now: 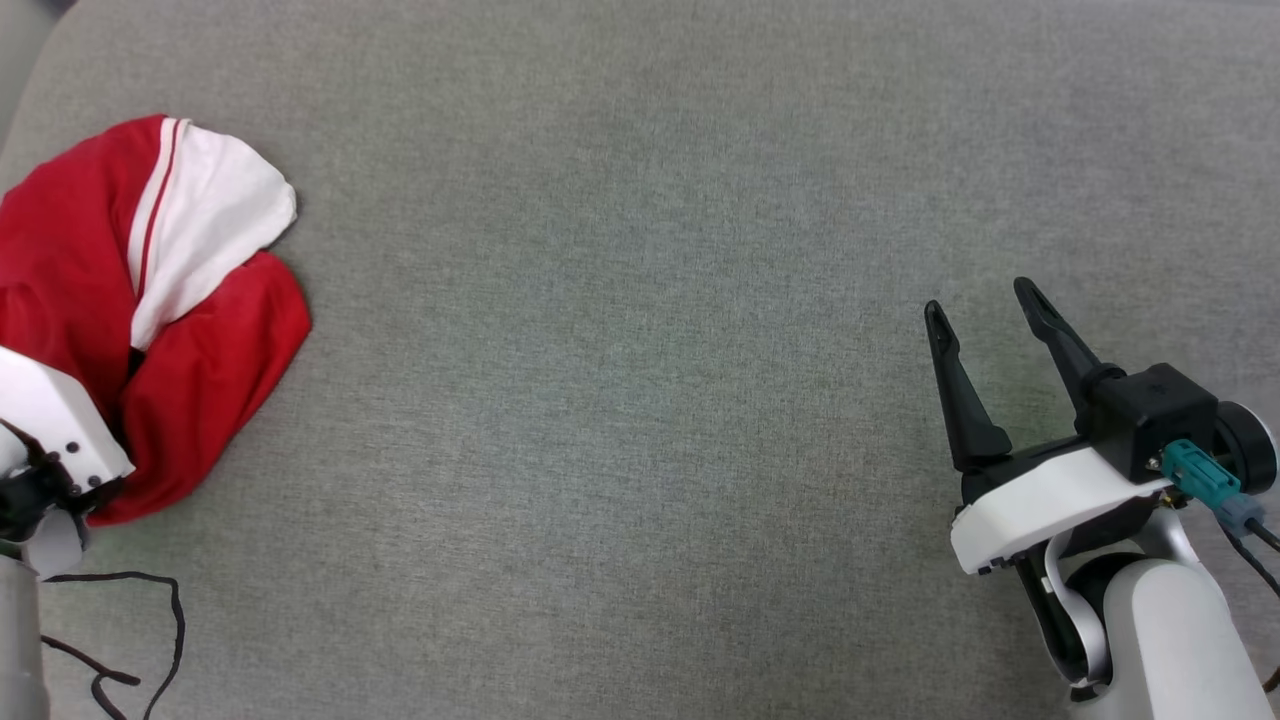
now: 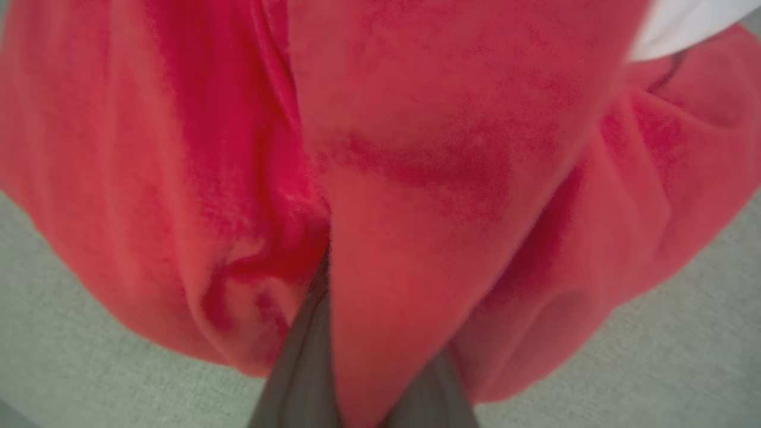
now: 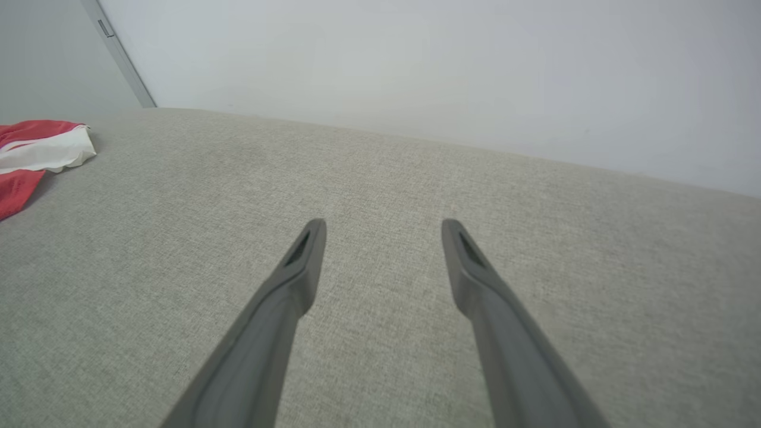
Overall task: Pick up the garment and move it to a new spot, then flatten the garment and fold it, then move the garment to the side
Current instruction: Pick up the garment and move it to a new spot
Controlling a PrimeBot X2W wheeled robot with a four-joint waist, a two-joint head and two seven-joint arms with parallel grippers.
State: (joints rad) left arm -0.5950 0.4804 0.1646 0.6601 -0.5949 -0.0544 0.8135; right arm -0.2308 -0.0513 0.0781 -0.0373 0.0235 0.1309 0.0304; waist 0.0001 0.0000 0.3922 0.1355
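Step in hand, as I judge it: pick-up, first part of the task.

- The garment (image 1: 70, 260) lies bunched at the far left edge of the grey fabric surface (image 1: 640, 300), partly cut off by the head view's left border. The right wrist view catches its edge (image 3: 35, 148) well away from that arm.
- Left gripper (image 2: 368, 356): its 2 fingers (image 2: 297, 368) stand close together with a ridge of red cloth pinched between them. I read this as clamped on a fold at the near side of the heap. The pale wrist housing (image 1: 50, 420) sits against the cloth.
- Right gripper (image 1: 980, 300): fingers apart, nothing between them, idle over bare surface at the right (image 3: 383, 226).

Doing it well:
- Confirm the pinch has bitten more than 1 layer edge before rising.
- Lift straight and slowly so the heap unrolls under its own weight rather than dragging.
- Carry toward the open middle, where both arms can reach for flattening.
- Mind the loose black cable (image 1: 130, 620) near the left arm.

Orientation:
- The heap's long axis runs roughly near-to-far in the head view, leaning slightly.
- The white sleeve (image 1: 215, 210), with its red-striped trim, points far and rightward.
- Cannot tell which end is collar and which is hem.
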